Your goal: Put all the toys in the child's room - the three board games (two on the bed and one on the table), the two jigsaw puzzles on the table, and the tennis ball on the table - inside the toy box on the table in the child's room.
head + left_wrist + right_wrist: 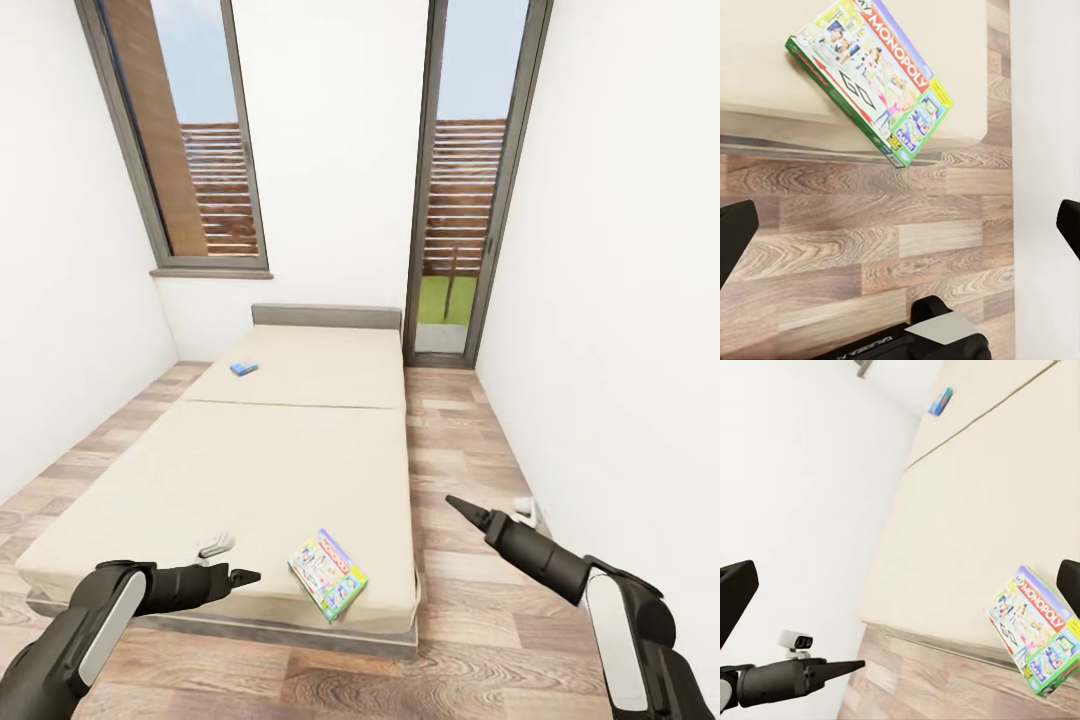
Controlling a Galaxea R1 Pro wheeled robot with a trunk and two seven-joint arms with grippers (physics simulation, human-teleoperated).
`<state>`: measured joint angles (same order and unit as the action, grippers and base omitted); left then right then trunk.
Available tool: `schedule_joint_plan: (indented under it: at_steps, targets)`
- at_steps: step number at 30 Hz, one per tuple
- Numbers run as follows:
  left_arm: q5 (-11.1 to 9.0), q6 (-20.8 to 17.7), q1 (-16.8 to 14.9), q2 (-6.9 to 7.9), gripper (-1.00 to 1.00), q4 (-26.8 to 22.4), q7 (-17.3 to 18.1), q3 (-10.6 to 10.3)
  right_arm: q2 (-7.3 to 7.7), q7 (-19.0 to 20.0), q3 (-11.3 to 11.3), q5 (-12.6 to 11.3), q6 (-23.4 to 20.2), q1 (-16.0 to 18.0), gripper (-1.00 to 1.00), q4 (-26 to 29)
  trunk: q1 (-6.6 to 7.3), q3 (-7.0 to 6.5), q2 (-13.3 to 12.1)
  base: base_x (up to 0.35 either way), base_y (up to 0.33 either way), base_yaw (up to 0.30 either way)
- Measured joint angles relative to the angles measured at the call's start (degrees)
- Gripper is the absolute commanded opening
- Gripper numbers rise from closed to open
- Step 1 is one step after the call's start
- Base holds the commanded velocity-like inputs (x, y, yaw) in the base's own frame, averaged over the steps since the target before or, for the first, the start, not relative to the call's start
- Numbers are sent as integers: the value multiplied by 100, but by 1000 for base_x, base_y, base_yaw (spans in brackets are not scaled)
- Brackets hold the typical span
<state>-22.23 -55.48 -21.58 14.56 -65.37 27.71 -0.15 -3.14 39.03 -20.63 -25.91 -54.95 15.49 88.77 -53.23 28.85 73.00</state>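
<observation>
Two board games lie on the beige bed [280,460]. The white-green Monopoly box [328,574] rests near the bed's front right corner, also seen in the left wrist view [870,75] and the right wrist view [1035,630]. Far back near the grey headboard lies the small blue box [244,368] [941,401]. My left gripper [245,577] [900,232] hovers open just left of the Monopoly box, over the bed's front edge. Over the floor to the right of the bed, my right gripper [460,507] [900,589] is open and empty. The table and toy box are out of view.
White walls close in on both sides. A wood-plank floor strip [450,450] runs between the bed and the right wall. A tall window [190,130] and a glass door [470,200] stand at the far end. The grey bed frame [250,625] edges the mattress front.
</observation>
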Motion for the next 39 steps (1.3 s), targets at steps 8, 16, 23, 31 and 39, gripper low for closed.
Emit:
schedule_joint_plan:
  at_steps: [8, 16, 23, 31, 39]
  targets:
    - [-6, -3, 0, 9, 100, 0, 26, 15, -17, -182, 9, -13, -55, 30, 100, -48, -176, 144, 321, 0, 0, 0]
    - [-35, -78, 0, 10, 100, 0, 34, 21, -62, -211, 22, 15, -50, 36, 100, -54, -352, 287, 642, 0, 0, 0]
    - [-44, -114, 0, 10, 100, 0, 35, 22, -65, -216, 22, 19, -19, 36, 100, -62, -505, 413, 923, 0, 0, 0]
    - [-41, -122, 0, 5, 100, 0, 35, 22, -73, -363, 29, 11, 11, 36, 100, -66, -681, 557, 1244, 0, 0, 0]
    - [-45, -124, 0, 3, 100, 0, 35, 22, -74, -624, 31, -6, 24, 36, 100, -66, -857, 701, 1565, 0, 0, 0]
